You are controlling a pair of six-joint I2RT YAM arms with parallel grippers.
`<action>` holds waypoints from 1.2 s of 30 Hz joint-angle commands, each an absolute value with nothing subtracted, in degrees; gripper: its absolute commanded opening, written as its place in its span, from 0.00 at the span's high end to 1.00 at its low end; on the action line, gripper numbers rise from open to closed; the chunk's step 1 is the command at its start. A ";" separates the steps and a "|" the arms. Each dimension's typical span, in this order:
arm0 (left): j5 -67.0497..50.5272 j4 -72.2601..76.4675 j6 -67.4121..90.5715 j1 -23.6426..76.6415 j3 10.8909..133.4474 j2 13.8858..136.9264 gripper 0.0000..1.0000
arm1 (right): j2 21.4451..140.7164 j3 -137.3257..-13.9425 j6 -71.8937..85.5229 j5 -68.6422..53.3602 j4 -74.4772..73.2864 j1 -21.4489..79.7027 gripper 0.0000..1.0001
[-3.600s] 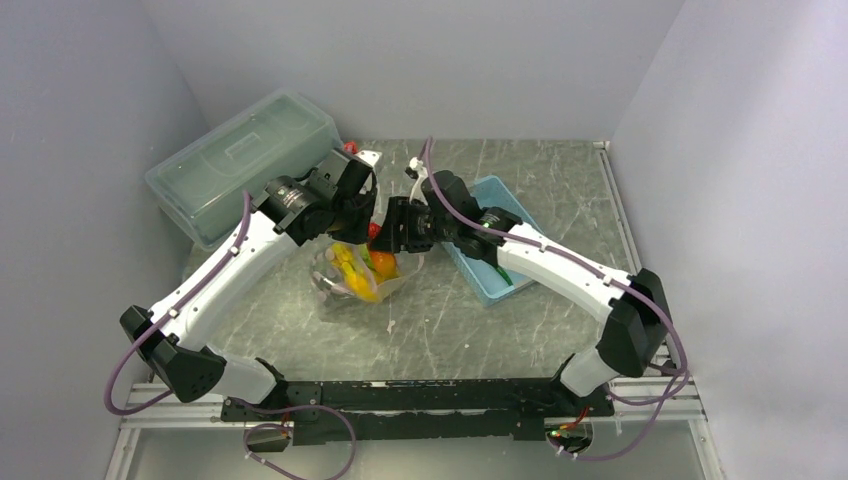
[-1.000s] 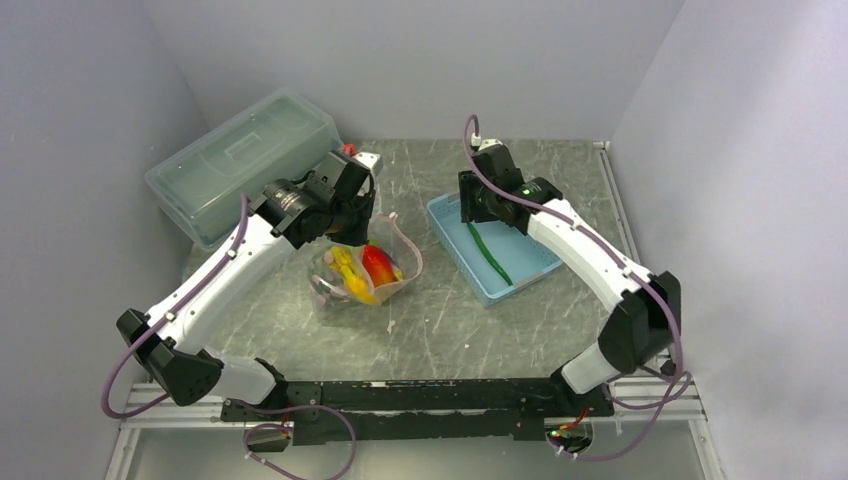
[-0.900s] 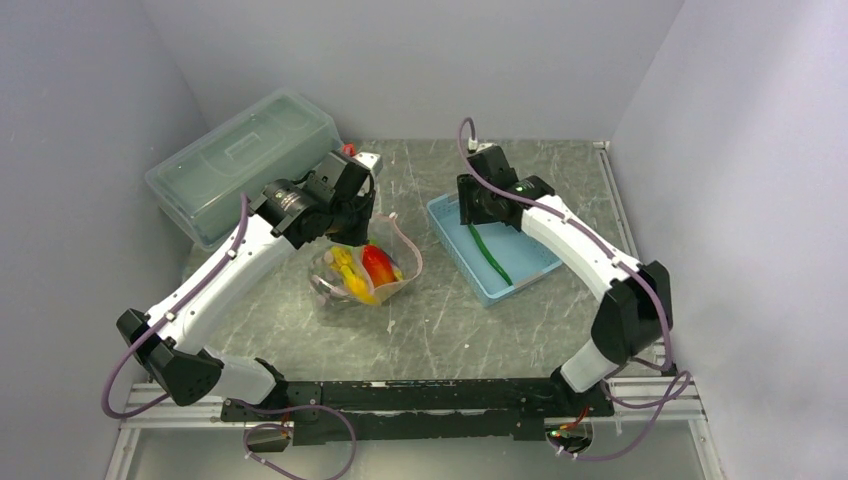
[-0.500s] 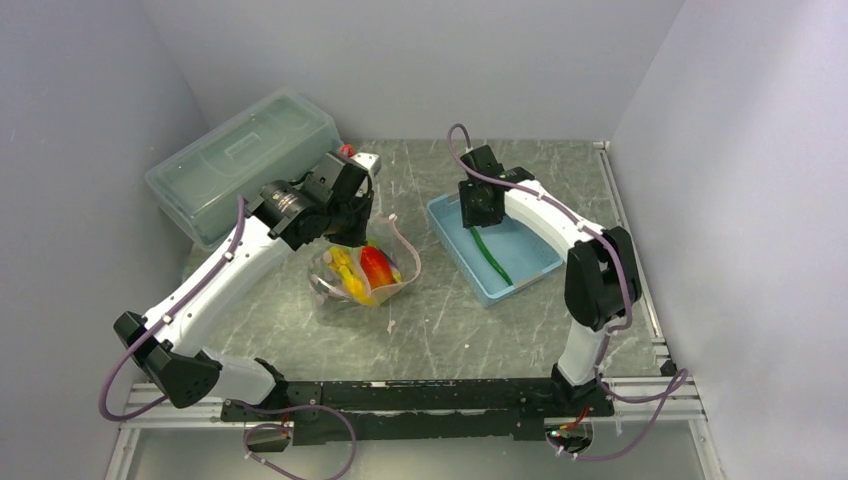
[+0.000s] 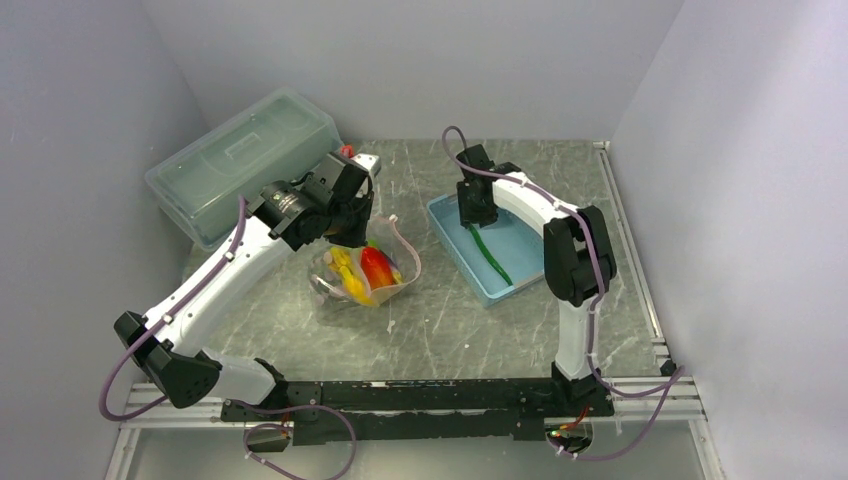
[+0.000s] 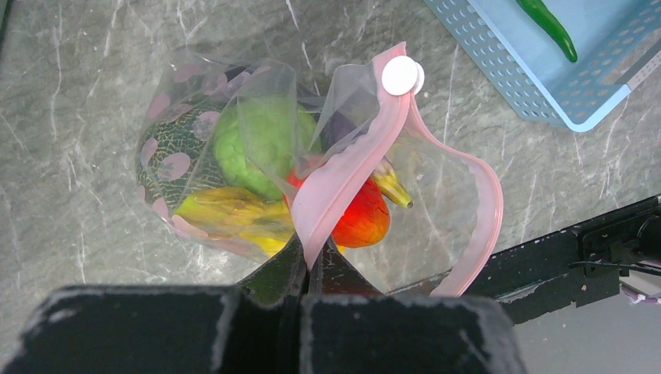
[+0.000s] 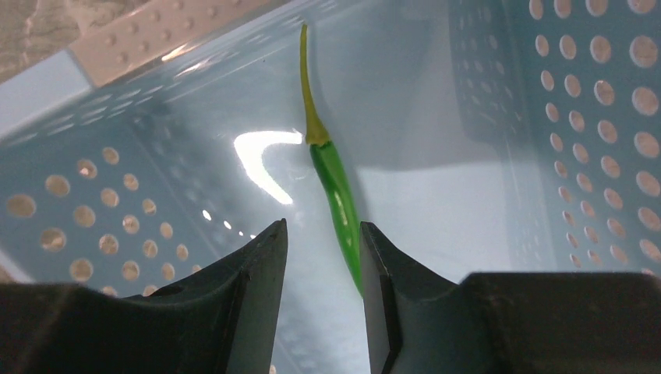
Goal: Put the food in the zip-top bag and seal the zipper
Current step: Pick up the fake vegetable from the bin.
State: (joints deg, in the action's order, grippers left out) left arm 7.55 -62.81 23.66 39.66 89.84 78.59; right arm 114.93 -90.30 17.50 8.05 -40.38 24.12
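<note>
The zip-top bag lies at the table's middle with its mouth open. It holds yellow bananas, a green lump and a red-orange piece. My left gripper is shut on the pink zipper and holds that edge up; it also shows in the top view. A white slider sits on the strip. My right gripper is open, low inside the light-blue basket. A green chili pepper lies between its fingers, against the right one.
The light-blue basket stands right of the bag, with the pepper in it. A large translucent lidded box stands at the back left. Grey walls close in the table on three sides.
My right gripper left the bag's mouth, swung right to the basket and came down over the green pepper. The red-orange piece now lies in the bag. My left gripper kept its hold.
</note>
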 commanded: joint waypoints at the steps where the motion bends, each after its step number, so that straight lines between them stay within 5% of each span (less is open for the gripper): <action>1: 8.57 -61.26 23.73 39.46 89.74 77.17 1.00 | 116.41 -93.86 16.70 7.28 -38.86 22.94 0.57; 24: 8.90 -61.41 22.72 38.71 89.91 78.29 1.00 | 124.16 -96.93 17.01 8.46 -38.28 22.45 0.64; 36: 8.56 -60.97 22.84 38.57 89.47 78.31 1.00 | 121.87 -95.64 17.38 11.17 -38.17 22.64 1.00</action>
